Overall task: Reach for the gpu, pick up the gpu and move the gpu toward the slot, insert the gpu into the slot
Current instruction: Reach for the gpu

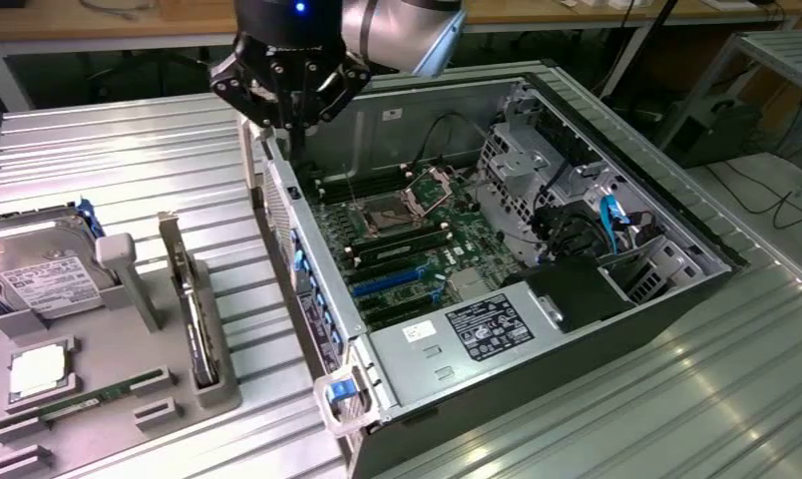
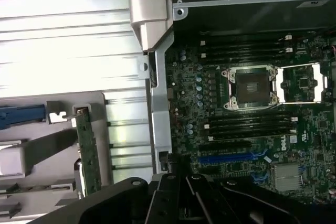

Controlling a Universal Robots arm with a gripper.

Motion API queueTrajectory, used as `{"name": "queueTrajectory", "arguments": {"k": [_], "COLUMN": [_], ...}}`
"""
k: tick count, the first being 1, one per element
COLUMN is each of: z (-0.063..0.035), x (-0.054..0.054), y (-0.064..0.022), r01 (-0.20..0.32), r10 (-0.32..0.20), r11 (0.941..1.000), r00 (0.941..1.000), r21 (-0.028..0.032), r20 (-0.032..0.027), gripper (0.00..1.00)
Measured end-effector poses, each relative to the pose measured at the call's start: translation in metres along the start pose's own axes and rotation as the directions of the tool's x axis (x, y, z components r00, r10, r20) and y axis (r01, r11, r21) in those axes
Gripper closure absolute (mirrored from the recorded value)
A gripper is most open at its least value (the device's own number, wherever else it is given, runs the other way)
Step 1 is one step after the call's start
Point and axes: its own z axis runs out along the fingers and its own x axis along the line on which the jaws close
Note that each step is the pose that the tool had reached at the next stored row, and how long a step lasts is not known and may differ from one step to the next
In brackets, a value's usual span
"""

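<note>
Hovering above the rear edge of the open computer case, the black robot gripper (image 1: 292,122) is seen with nothing in its grasp.

On the exterior view's left, a boxy silver hard drive with a white label (image 1: 35,274) is laid in a grey moulded tray (image 1: 109,349). Just beside it, the gpu, a thin flat dark circuit card with a silver end bracket (image 1: 191,304), is stood on edge in the tray's holder, well apart from the gripper. The jaws are shut. Further right, the slot, a long narrow bright-blue plastic connector strip (image 1: 390,283), is seen bare on the green motherboard (image 1: 428,239) inside the dark metal case (image 1: 548,399).
</note>
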Motion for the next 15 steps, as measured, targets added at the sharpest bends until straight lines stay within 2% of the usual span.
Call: {"name": "queueTrajectory", "arguments": {"k": [3, 11, 15], "z": [0.0001, -0.0001, -0.0003], "x": [0.023, 0.062, 0.093], "y": [-0.0018, -0.0048, -0.0071], "r01": [0.0, 0.0, 0.0], "r10": [0.0, 0.0, 0.0], "r11": [1.0, 1.0, 1.0], "r00": [1.0, 1.0, 1.0], "r21": [0.0002, 0.0004, 0.0007], "r20": [-0.0017, -0.0054, -0.0083], "gripper": [0.89, 0.89, 0.89]}}
